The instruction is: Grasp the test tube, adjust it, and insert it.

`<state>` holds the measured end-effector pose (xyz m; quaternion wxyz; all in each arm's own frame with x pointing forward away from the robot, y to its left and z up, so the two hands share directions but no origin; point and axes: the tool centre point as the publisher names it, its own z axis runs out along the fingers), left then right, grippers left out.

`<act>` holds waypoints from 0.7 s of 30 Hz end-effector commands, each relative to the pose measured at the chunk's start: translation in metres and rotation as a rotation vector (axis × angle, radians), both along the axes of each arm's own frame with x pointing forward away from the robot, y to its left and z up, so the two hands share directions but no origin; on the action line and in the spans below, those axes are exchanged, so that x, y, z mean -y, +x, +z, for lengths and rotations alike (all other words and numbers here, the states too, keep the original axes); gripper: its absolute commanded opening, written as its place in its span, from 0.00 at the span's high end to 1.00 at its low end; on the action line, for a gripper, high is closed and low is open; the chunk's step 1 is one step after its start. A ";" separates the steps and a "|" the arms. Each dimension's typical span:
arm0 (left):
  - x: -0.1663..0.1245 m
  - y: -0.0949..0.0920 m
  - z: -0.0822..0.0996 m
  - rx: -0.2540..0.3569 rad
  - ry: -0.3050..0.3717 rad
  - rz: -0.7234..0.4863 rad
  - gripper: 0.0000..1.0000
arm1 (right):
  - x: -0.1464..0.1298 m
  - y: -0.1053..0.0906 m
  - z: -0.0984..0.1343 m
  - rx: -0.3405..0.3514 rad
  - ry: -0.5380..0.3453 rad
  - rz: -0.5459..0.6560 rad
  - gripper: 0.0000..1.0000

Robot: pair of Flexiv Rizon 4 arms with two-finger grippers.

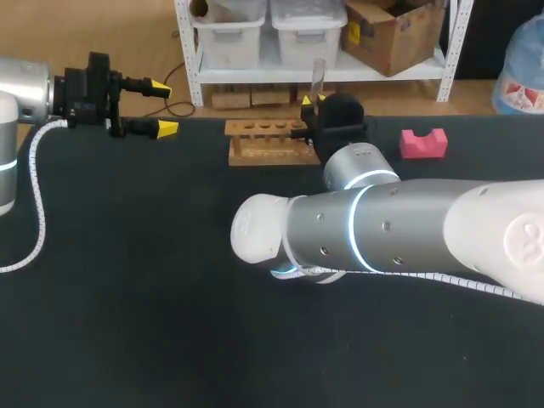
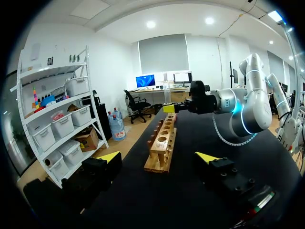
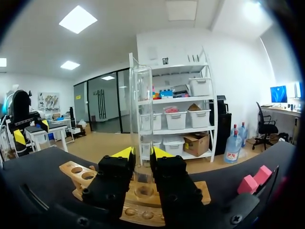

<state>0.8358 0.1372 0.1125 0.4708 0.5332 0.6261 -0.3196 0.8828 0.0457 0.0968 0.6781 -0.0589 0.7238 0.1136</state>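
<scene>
- My right gripper (image 3: 142, 155) is closed on the test tube (image 3: 142, 109), one yellow-tipped finger on each side of the clear glass.
- The tube stands upright, its long axis vertical and its open mouth high above my fingers.
- Directly beneath, its rounded lower end hangs over a hole at one end of the wooden rack (image 3: 76, 174); I cannot tell whether it has entered. I judge the next move to be letting go of the tube.
- A pink block (image 1: 422, 143) lies beside the rack on the black desk (image 1: 127, 280), out of the way.
- My left gripper (image 1: 164, 108) hangs wide open and empty, well apart beyond the rack's far end.
</scene>
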 end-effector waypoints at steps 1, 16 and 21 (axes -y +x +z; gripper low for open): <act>-0.001 -0.001 -0.001 0.003 -0.002 0.000 0.00 | 0.001 -0.004 0.002 -0.004 -0.007 0.002 1.00; -0.001 -0.001 -0.001 0.003 -0.002 0.000 0.00 | 0.001 -0.002 -0.008 -0.017 -0.040 0.001 0.75; -0.001 -0.001 -0.001 0.003 -0.002 0.000 0.00 | 0.001 -0.003 -0.005 -0.013 -0.040 0.002 0.65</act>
